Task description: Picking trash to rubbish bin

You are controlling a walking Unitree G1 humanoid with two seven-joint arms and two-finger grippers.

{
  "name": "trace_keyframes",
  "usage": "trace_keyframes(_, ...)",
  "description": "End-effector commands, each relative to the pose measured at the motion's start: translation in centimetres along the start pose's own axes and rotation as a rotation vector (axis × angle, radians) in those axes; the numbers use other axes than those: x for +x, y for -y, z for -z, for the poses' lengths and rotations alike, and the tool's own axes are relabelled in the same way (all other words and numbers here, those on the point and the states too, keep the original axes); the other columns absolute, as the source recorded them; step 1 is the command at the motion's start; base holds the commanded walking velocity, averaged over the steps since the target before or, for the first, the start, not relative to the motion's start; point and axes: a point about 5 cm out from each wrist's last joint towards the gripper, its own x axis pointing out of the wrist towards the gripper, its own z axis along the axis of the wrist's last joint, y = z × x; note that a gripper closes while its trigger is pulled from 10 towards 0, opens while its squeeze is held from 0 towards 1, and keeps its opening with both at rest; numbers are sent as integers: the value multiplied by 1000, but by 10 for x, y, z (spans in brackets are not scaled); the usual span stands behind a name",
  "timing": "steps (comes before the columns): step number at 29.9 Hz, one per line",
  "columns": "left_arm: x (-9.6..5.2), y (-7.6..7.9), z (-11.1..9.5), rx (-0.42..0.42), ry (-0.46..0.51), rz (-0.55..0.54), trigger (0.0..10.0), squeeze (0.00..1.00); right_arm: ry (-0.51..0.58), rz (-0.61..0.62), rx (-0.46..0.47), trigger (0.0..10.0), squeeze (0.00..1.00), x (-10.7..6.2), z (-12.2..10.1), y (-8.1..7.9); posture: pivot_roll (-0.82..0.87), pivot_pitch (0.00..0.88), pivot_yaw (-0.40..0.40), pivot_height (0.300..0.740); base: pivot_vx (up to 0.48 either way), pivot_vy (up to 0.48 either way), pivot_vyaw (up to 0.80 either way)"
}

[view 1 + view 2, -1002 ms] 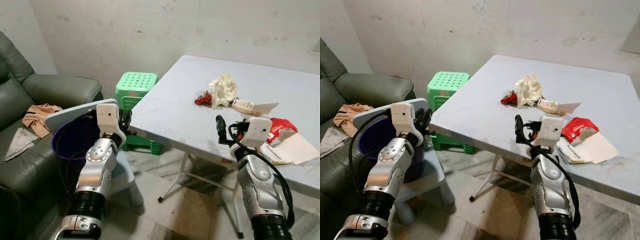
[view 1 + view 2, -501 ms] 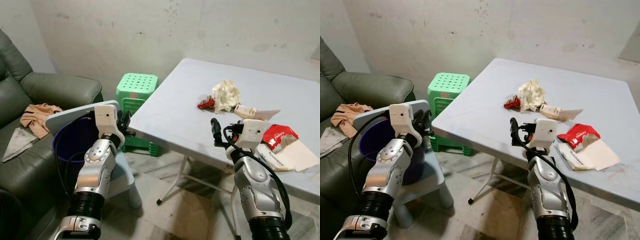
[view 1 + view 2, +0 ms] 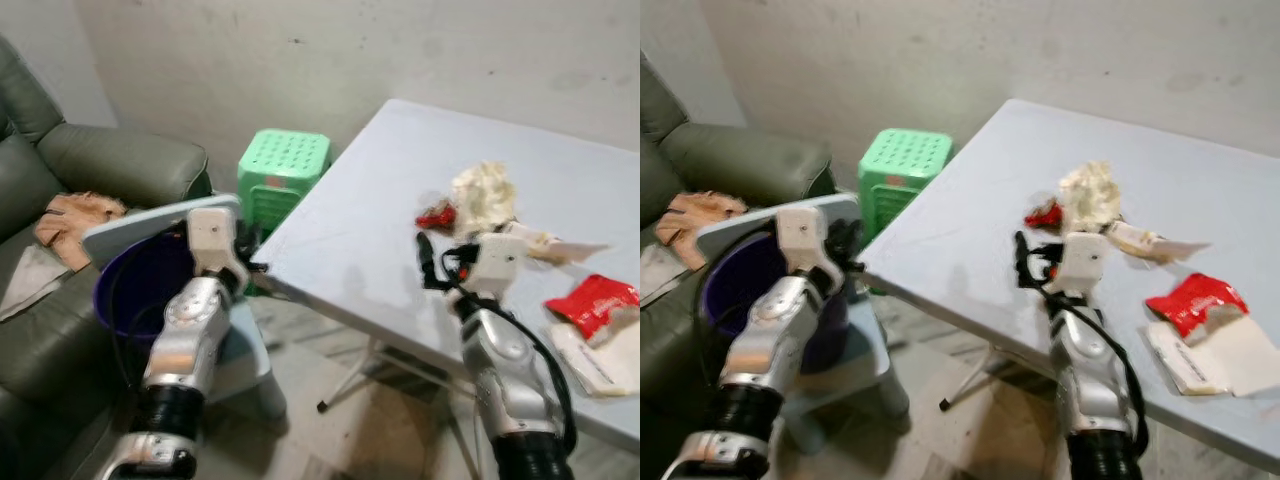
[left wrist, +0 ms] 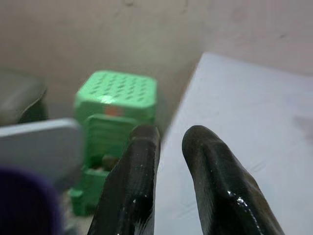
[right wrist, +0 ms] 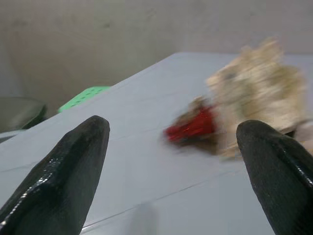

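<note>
Right end effector [image 3: 424, 262], fingers wide apart and empty, centre frame, faces crumpled tissue [image 3: 483, 190] on tabletop [image 3: 360, 225], apparently lining up a grasp.

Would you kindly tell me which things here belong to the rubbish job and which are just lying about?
For the job:
crumpled tissue
small red wrapper
red packet
papers
purple bin
right gripper, open, facing the tissue

Lying about:
green stool
sofa
cloth
left gripper

Crumpled tissue [image 3: 484, 190], seemingly touching red scrap [image 3: 435, 215]; purple bin [image 3: 140, 290] beside table
</note>
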Motion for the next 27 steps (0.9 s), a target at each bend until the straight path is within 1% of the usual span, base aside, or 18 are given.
trace_keyframes(1,1,9,1,5,-7,37,10000,0,13,5,-14,10000,0,-2,-2,5,64,0,-2,740,292,0,0)
trace_keyframes(12,1,11,2,13,-16,43,10000,0,33,-10,-13,10000,0,-3,-3,5,66,0,-2,740,290,0,0)
trace_keyframes(15,1,12,3,35,-23,41,10000,0,31,-10,-14,10000,0,-3,-3,5,68,1,-3,740,0,0,0)
trace_keyframes(18,-1,14,2,24,-6,50,10000,0,23,-7,-17,10000,0,-3,-2,5,69,4,-6,740,0,0,0)
trace_keyframes(23,-2,13,2,25,-9,37,10000,0,19,-3,-22,10000,0,-3,-2,6,72,19,-11,740,0,0,0)
trace_keyframes(26,-2,13,2,28,-10,36,10000,0,18,-12,-24,10000,0,-4,-2,6,73,22,-12,740,0,0,0)
trace_keyframes(27,-3,13,2,31,-7,38,10000,0,14,-30,-11,10000,0,-4,-1,5,74,31,-13,740,0,0,0)
